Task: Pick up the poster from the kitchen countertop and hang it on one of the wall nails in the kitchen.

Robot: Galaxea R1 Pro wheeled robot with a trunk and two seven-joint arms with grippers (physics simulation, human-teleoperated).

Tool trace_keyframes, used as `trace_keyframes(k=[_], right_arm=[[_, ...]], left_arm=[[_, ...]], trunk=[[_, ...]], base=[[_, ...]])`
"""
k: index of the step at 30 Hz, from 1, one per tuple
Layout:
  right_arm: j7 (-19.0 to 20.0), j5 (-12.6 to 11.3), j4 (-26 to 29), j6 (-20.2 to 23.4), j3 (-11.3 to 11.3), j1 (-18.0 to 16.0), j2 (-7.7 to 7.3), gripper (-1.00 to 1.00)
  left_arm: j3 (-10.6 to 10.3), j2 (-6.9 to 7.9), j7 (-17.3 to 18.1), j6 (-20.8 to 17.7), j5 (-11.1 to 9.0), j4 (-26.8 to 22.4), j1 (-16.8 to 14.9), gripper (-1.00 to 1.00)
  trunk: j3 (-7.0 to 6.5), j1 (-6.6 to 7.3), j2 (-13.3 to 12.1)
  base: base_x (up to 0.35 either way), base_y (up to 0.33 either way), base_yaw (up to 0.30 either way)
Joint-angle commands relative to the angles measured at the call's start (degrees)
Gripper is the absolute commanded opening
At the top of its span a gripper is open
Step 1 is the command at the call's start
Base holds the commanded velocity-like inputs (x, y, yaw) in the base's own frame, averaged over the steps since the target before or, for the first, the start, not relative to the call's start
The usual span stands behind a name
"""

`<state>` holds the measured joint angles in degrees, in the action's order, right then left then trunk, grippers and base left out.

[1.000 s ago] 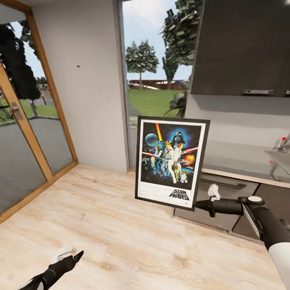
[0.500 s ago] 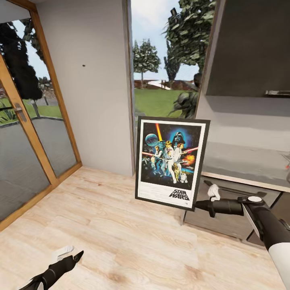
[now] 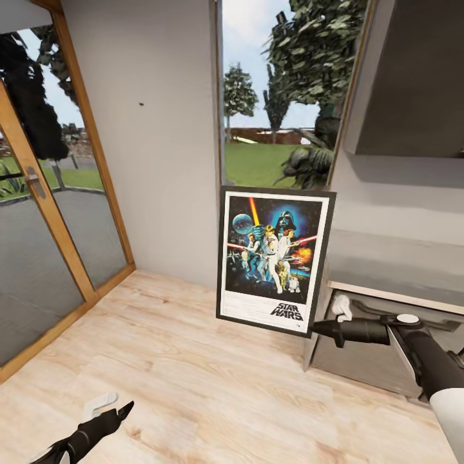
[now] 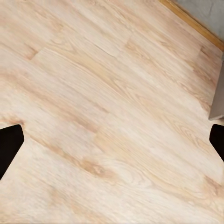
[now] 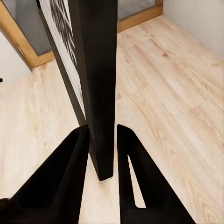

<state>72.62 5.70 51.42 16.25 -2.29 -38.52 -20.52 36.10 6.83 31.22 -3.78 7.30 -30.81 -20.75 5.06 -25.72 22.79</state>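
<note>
The Star Wars poster hangs upright in mid-air, facing me, in front of the window. My right gripper is shut on its lower right corner; the right wrist view shows the black frame edge pinched between both fingers. A wall nail is a dark speck high on the light grey wall, up and left of the poster. The glossy kitchen countertop runs behind the poster at the right. Low at the left, my left gripper hovers over the wooden floor, its fingertips wide apart and holding nothing.
A glass door with a wooden frame fills the left side. A tall window stands behind the poster. Dark upper cabinets hang at the right above the counter, with cabinet fronts below it. Light wood floor lies ahead.
The whole view has shifted: wall, window and counter slid rightward and the nail went with them in the picture, so the camera moved. Poster and both grippers kept their places in the picture.
</note>
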Motion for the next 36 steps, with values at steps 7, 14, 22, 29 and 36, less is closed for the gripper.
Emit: trace_keyframes(k=[7,14,22,29,36], right_arm=[[0.42,0.29,0.09,0.72,-0.17,-0.06,0.04,-1.0],[0.42,0.31,0.09,0.72,-0.17,-0.06,0.04,-1.0],[0.42,0.29,0.1,0.72,-0.17,-0.06,0.04,-1.0],[0.42,0.28,0.11,0.72,-0.17,-0.06,0.04,-1.0],[0.42,0.28,0.13,0.72,-0.17,-0.06,0.04,-1.0]], left_arm=[[0.49,-0.06,0.51,-0.31,0.52,-0.05,-0.09,1.0],[0.48,-0.06,0.51,-0.34,0.52,-0.04,-0.09,1.0],[0.47,-0.06,0.51,-0.35,0.52,-0.04,-0.09,1.0],[0.47,-0.06,0.51,-0.33,0.52,-0.07,-0.09,1.0],[0.47,-0.06,0.51,-0.31,0.52,-0.12,-0.07,1.0]], trunk=[[0.13,-0.06,0.13],[0.13,-0.06,0.13],[-0.25,-0.06,0.13],[-0.88,-0.06,0.13],[-1.53,-0.06,0.13]], base=[[0.21,0.246,0.0],[0.209,0.25,0.0],[0.206,0.262,0.0],[0.202,0.267,0.0],[0.201,0.268,0.0]])
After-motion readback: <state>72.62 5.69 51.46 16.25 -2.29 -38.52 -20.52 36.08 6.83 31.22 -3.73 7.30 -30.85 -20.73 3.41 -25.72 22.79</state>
